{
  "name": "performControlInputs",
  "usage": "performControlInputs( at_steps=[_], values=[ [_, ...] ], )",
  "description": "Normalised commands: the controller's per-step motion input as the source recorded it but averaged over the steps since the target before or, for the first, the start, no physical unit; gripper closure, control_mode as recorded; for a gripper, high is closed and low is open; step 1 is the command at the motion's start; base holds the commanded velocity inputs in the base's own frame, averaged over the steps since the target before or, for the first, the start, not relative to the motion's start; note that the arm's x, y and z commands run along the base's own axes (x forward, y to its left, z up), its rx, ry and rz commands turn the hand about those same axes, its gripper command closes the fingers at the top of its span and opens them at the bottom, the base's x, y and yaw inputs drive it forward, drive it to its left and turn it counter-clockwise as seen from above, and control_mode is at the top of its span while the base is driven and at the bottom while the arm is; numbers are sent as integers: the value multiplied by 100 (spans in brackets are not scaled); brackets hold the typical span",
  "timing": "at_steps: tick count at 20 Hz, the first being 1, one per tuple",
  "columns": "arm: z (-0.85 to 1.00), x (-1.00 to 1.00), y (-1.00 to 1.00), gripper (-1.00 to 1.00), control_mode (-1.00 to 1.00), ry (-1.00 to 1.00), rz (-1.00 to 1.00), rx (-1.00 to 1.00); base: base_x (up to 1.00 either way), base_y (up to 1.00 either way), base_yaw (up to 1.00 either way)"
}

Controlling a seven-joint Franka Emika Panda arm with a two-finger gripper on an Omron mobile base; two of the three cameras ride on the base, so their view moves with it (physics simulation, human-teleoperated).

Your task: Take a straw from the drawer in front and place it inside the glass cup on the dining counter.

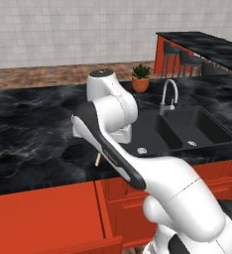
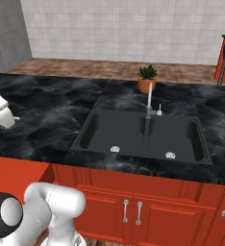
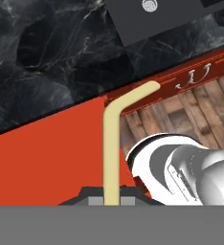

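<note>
One drawer (image 1: 43, 213) stood pulled out below the front edge of the black counter (image 1: 33, 134), to the left of the sink (image 1: 187, 131), its flat red inside bare. Above it, still left of the sink, the one gripper (image 3: 112, 200) was closed on one straw (image 3: 112, 143): in the hand view the pale stick rose from between the two dark finger tips, then bent off to the side at its short tip. In the left base view a short pale end of that straw (image 1: 97, 159) poked out below the arm, just over the counter's front edge.

The sink had two basins, each with one round drain, and one curved tap (image 1: 167, 96) behind them. Just behind the tap sat one potted plant (image 1: 140, 78). Below the sink, the right base view showed three silver door handles (image 2: 132, 212). Far right of the sink, well apart from it, ran the dining counter (image 1: 207, 44) with dark stools (image 1: 180, 59) along it.
</note>
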Motion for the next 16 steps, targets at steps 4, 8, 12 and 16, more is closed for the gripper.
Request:
performControlInputs(
  at_steps=[4,8,12,16],
  values=[
    [12,0,-100,100,-100,0,0,0,0,0,0],
    [12,4,-97,100,-100,6,0,0,0,0,0],
    [7,3,-88,100,-100,9,0,0,0,0,0],
    [0,6,-83,100,-100,11,0,0,0,0,0]
  ],
)
